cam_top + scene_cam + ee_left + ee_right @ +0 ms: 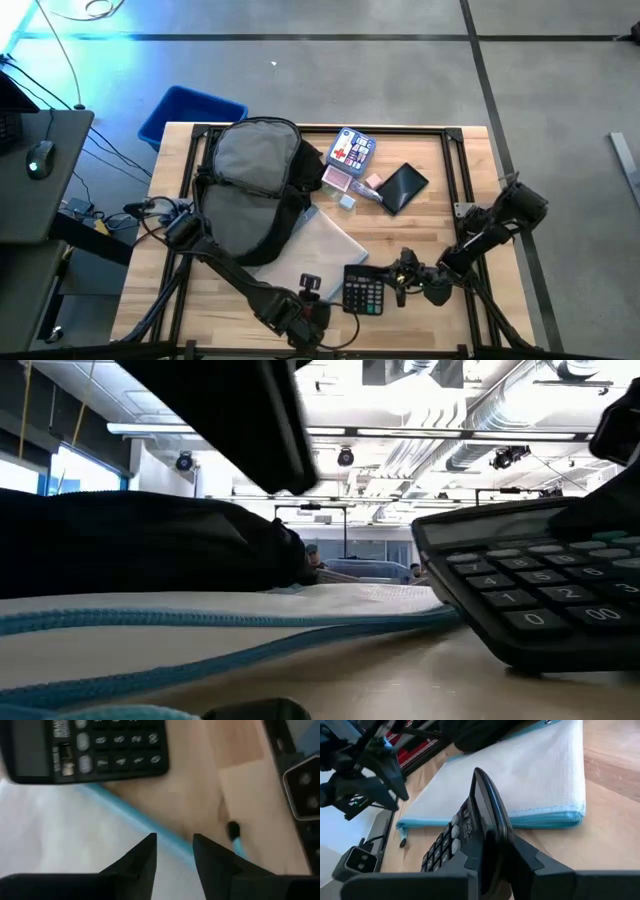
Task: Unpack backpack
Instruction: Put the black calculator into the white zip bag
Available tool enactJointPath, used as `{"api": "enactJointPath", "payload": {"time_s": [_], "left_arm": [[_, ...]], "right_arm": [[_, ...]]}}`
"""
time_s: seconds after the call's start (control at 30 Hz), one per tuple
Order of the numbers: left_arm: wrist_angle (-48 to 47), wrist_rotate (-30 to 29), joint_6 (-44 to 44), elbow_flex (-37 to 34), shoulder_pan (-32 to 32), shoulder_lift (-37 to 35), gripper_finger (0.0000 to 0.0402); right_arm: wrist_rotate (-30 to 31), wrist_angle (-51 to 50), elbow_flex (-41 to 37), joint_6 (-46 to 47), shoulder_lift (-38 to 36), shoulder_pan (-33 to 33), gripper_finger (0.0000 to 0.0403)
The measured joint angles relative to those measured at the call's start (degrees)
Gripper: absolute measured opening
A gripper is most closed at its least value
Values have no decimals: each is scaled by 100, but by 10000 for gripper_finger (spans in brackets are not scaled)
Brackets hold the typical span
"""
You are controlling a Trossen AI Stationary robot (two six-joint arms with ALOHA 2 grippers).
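The backpack (255,185) lies on the worktop's (480,190) left half, the white zip pouch (325,250) tucked against it. The right claw (495,865) is clamped on the calculator's (363,289) edge. The left claw (175,855) hovers slightly parted, empty, above the pouch's corner.

From overhead I see the whole table (440,185); my low camera sits close against the calculator (540,595), shared with both wrist cameras.

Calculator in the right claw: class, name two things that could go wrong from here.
1. The right claw pinches only the calculator's edge, tilted on the table; it may slip.
2. The left claw hovers open over the pouch close by; the arms might collide.
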Motion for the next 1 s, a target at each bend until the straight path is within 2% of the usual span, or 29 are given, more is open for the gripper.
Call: {"api": "enactJointPath", "payload": {"time_s": [0.1, 0.3, 0.57, 0.73, 1.0], "left_arm": [[459, -66, 39, -208, 13, 73, 137], [464, -335, -291, -282, 17, 285, 180], [170, -308, -1063, -276, 38, 509, 189], [-414, -698, -1374, -209, 4, 511, 154], [-1245, -835, -1662, 57, -19, 518, 15]], "right_arm": [[51, 11, 0, -1, 0, 164, 31], [200, 8, -4, 79, 4, 493, 28], [284, -7, -4, 117, 4, 548, 27], [250, -42, -4, 224, 4, 548, 27], [117, -31, -4, 367, 4, 548, 27]]}}
